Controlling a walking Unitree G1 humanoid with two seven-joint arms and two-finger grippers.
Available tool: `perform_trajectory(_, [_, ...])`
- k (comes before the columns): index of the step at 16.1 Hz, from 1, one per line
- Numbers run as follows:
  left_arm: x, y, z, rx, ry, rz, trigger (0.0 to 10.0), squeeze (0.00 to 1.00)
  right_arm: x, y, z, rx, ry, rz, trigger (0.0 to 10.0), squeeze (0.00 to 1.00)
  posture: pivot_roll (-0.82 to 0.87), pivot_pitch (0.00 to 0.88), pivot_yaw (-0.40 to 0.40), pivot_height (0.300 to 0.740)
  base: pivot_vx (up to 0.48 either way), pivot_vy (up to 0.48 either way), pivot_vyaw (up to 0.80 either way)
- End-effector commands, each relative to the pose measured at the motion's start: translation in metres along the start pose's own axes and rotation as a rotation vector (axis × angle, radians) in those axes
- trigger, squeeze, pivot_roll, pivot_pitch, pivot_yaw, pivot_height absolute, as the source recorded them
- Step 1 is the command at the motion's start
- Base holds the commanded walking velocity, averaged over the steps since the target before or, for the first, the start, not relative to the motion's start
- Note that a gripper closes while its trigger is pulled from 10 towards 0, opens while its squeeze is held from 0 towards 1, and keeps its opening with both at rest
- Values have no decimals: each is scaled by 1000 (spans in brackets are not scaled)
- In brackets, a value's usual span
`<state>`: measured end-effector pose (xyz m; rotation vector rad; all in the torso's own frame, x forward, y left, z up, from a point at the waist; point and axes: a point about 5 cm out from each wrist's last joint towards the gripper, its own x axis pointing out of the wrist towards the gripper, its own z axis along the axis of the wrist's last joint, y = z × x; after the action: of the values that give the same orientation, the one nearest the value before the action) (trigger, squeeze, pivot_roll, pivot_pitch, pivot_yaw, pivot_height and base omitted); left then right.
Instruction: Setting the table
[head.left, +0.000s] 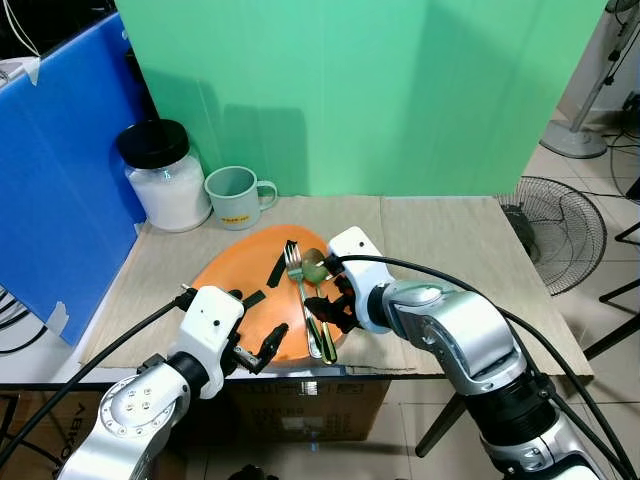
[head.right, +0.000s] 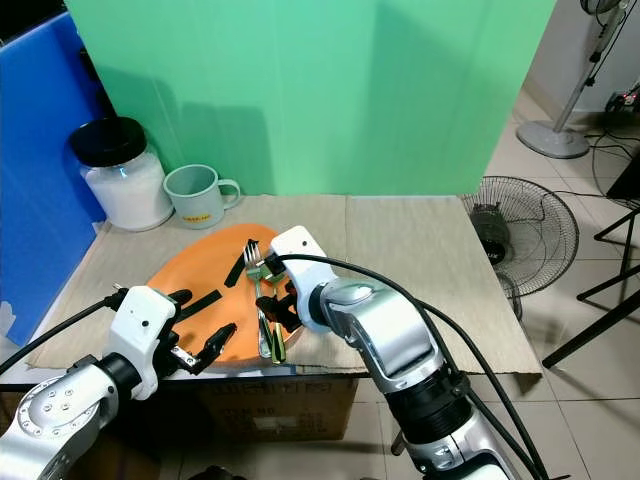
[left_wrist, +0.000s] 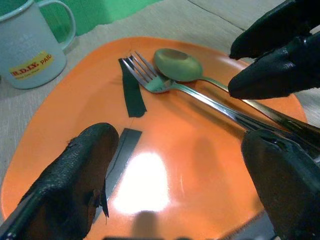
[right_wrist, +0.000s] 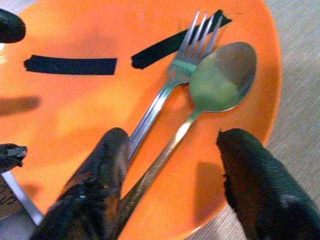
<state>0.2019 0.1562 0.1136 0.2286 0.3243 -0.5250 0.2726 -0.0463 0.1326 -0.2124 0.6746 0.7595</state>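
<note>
**Inspector:** Start with the cutlery. Where does it lie?

**Assistant:** The fork (right_wrist: 170, 85) and spoon (right_wrist: 220, 80) lie side by side on the orange plate (head.left: 225, 280), heads toward the far edge, handles running to the near rim. The fork's tines rest on 1 of 2 black tape strips (right_wrist: 70, 65) stuck to the plate. The plate sits on a beige mat (head.left: 440, 260) at the table's near edge.

**Inspector:** Right gripper?

**Assistant:** The right gripper (right_wrist: 170, 190) hangs over the handles, fingers spread, 1 on each side of the pair. It grasps nothing yet.

**Inspector:** Left gripper?

**Assistant:** The left gripper (left_wrist: 175, 175) is low at the plate's near-left rim, fingers also parted and empty, reaching in over the plate.

**Inspector:** What else is on the table?

**Assistant:** A green mug (head.left: 238, 196) and a black-lidded jar (head.left: 165, 178) stand at the back left, close to the plate.

**Inspector:** Your judgement on doing the pick well?

**Assistant:** The handles touch, so a wide close would likely take both pieces. I would centre on 1 handle only, come down square to it, and close near mid-handle so the piece does not swing. The plate looks slick; the left gripper steadying the rim should stop it sliding.
</note>
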Motion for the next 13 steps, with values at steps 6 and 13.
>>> perform_trajectory(6, [-4, -3, -2, 15, 22, -35, 10000, 0, 14, 3, -9, -10, 26, -16, 549, 0, -70, 0, 32, 740, 0, 0, 0])
perform_trajectory(13, [-7, -7, -3, 19, 36, -75, 10000, 0, 24, 4, -10, -9, 36, -31, 431, 0, -63, 0, 29, 740, 0, 0, 0])
